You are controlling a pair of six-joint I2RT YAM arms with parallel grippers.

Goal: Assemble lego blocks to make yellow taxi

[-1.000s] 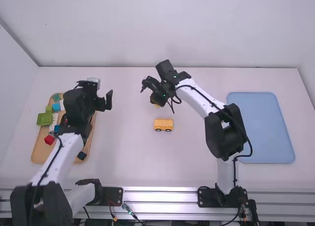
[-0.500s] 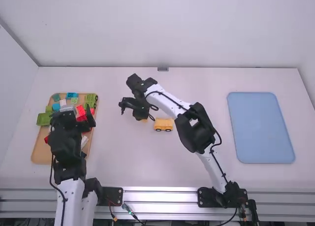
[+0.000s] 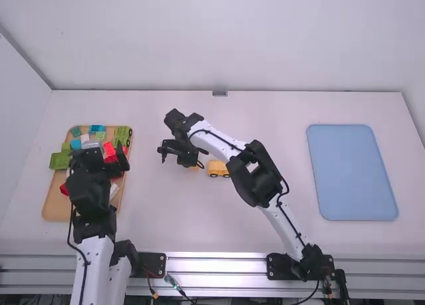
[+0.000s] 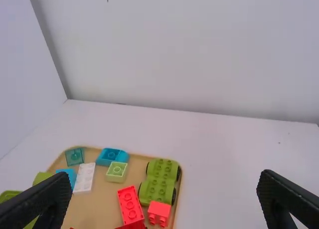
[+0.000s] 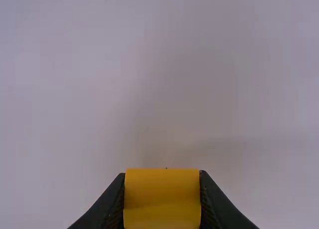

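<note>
The yellow wheeled base [image 3: 218, 169] stands mid-table in the high view. Just left of it, low over the table, is my right gripper [image 3: 191, 164]. In the right wrist view my right gripper [image 5: 162, 201] is shut on a yellow block [image 5: 162, 196], one finger on each side. My left gripper [image 3: 119, 160] is above the block tray at the left. The left wrist view has my left gripper [image 4: 164, 199] wide open, nothing between its fingers, with tray blocks beyond it.
The wooden tray [image 3: 52, 205] holds several blocks, among them a green wheeled base [image 4: 159, 181], a red brick [image 4: 130, 204] and a white brick [image 4: 84, 178]. A blue mat [image 3: 352, 172] lies at the right. Walls stand behind and left.
The right gripper has moved left past the wheeled base, carrying the yellow block. My left arm has swung back over the tray from its right side, then stayed nearly still.
</note>
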